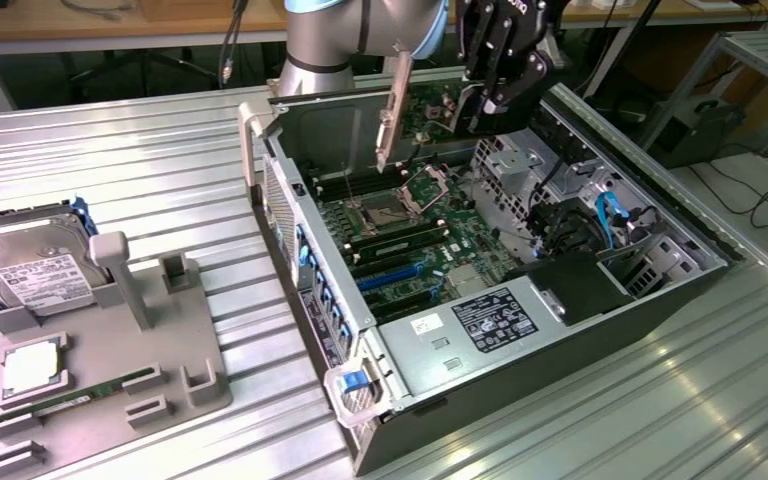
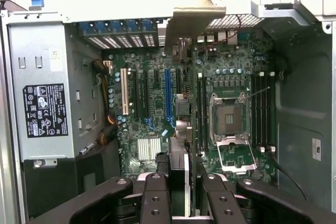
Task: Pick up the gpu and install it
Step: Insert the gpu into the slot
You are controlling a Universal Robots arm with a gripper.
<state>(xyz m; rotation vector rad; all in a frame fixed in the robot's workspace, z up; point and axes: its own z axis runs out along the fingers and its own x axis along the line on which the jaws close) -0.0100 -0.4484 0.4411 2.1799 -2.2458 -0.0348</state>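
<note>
gpu (image 2: 186, 129) edge-on, fan side hidden, tool (image 2: 180, 192) cut by frame edge, psu label (image 2: 45, 109) unreadable

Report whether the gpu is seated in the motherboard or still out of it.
Out. The gpu hangs edge-down in the tool, above the motherboard inside the open case, with clear space under its bracket.
</note>
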